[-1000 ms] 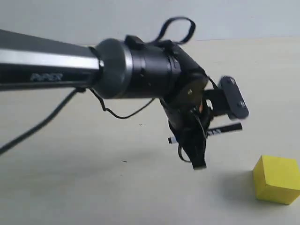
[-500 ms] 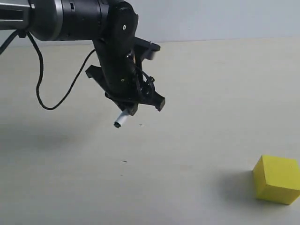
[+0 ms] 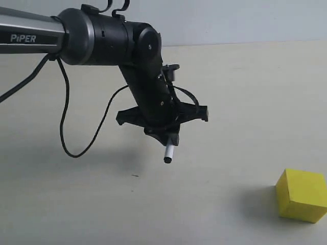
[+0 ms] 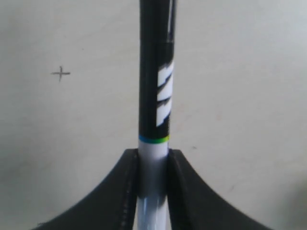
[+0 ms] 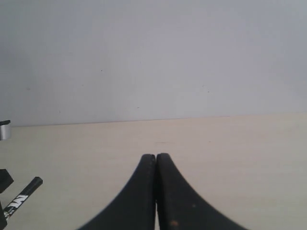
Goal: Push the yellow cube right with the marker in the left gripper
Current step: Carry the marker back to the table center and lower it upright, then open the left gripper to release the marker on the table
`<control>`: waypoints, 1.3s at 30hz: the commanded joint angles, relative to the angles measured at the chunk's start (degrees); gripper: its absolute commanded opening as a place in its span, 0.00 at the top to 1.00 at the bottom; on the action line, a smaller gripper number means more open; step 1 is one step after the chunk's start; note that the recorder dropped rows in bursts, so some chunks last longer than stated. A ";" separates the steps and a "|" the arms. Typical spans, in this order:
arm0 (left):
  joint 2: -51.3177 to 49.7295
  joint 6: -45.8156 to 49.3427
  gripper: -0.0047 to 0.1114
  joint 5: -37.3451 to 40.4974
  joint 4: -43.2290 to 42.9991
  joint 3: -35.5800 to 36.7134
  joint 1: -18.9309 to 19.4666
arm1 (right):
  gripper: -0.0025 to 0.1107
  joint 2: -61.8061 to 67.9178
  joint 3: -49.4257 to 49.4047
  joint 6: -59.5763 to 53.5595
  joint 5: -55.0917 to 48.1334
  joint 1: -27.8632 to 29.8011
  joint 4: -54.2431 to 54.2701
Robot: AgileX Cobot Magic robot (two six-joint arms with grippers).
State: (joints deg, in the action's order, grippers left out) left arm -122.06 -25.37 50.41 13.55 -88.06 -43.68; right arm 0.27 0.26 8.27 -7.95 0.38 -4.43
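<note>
The yellow cube [image 3: 301,195] sits on the pale tabletop at the lower right of the exterior view. My left gripper [image 3: 168,133] hangs over the middle of the table, well to the cube's left and apart from it. It is shut on the marker [image 3: 168,152], whose white barrel pokes down to a dark tip just above the surface. In the left wrist view the fingers [image 4: 128,191] clamp the white barrel, and the marker's [image 4: 154,96] black part with white lettering runs out past them. My right gripper [image 5: 156,156] is shut with nothing in it; the marker's [image 5: 20,197] black end shows at that view's edge.
A loose black cable [image 3: 76,148] loops down from the left arm [image 3: 97,41] toward the table [image 3: 76,204]. A small pen cross [image 4: 60,73] marks the surface. A pale wall [image 5: 153,57] rises behind the table's far edge.
The left arm has swung, carrying the gripper right and lower than half a second ago. The marker's white end now points nearly straight down. The cube has not moved.
</note>
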 commanded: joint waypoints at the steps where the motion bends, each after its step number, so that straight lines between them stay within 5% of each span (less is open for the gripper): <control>1: -0.16 -9.21 0.96 -0.19 -6.86 -0.12 -0.14 | 0.98 -0.27 -0.26 -0.19 0.27 -0.05 -0.09; 34: -5.16 -15.53 0.96 -1.57 -10.08 -0.12 1.90 | 0.98 -0.27 -0.26 -0.04 0.27 -0.05 -0.09; 39: -5.16 -15.53 0.80 -1.57 -10.08 -0.12 1.90 | 0.98 -0.27 -0.26 -0.04 0.27 -0.05 -0.09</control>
State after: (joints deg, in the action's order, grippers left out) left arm -126.92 -40.75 49.79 4.14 -88.06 -41.97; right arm 0.27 0.26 8.27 -7.95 0.38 -4.43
